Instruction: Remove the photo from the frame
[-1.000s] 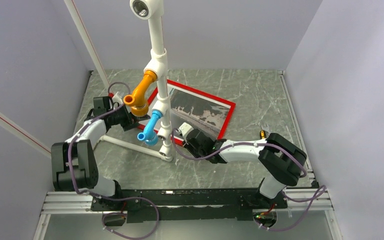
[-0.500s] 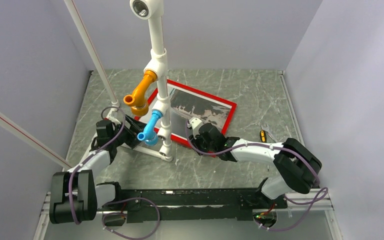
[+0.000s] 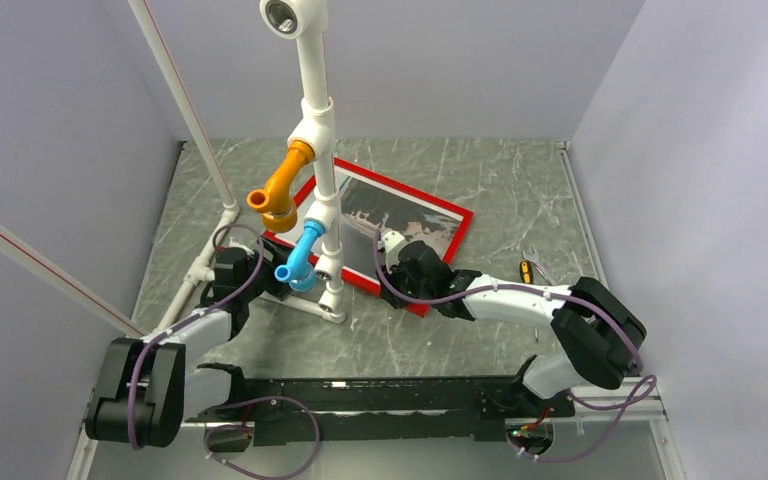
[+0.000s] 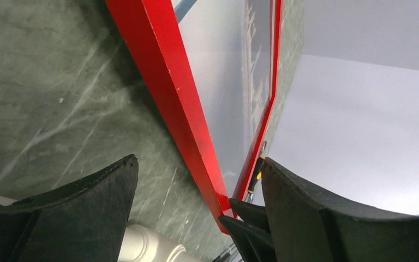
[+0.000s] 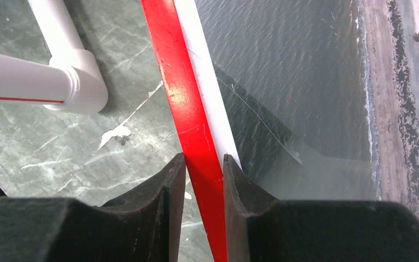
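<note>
The red frame (image 3: 405, 187) lies face up in the middle of the table, with the grey landscape photo (image 3: 410, 225) inside it. My right gripper (image 3: 397, 278) is shut on the frame's near edge. In the right wrist view, the jaws (image 5: 203, 158) pinch the red bar (image 5: 177, 82) beside the photo's white border and water (image 5: 305, 82). My left gripper (image 3: 263, 280) is at the frame's left corner, behind the pipe stand, and is open. In the left wrist view, the red bar (image 4: 158, 71) runs between its wide fingers (image 4: 199, 159) without touching them. The photo (image 4: 257, 60) shows at a grazing angle.
A white pipe stand (image 3: 315, 150) with orange and blue elbows rises over the frame's left part. Its base pipes (image 5: 65, 82) lie on the table just left of the frame. A yellow-and-black screwdriver (image 3: 526, 268) lies to the right. Enclosure walls stand on three sides.
My left arm has drawn back towards the near edge, bringing its gripper down beside the frame's left corner with the jaws slightly narrower. My right gripper has risen a little, keeping its grip.
</note>
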Action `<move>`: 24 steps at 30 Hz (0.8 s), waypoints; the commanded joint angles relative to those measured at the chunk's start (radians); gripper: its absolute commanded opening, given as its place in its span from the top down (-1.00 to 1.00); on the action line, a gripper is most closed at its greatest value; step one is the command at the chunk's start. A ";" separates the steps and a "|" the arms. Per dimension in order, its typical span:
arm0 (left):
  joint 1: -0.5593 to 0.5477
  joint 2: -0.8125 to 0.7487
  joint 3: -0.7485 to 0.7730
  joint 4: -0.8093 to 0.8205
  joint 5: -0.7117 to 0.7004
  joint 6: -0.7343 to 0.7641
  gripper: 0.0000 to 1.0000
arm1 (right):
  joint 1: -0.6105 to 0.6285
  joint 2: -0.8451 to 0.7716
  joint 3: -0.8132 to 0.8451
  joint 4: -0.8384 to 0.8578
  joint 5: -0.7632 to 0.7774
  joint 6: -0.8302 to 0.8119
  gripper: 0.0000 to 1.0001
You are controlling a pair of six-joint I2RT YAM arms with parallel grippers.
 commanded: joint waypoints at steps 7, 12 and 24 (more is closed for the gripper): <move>-0.070 0.151 0.004 0.272 -0.120 -0.090 -0.46 | -0.008 -0.071 0.072 0.055 -0.042 0.056 1.00; -0.114 0.208 -0.012 0.381 -0.179 -0.131 -0.22 | -0.008 -0.062 0.088 0.050 -0.067 0.061 1.00; -0.180 0.245 0.038 0.356 -0.266 -0.122 -0.15 | -0.008 -0.079 0.065 0.066 -0.084 0.064 1.00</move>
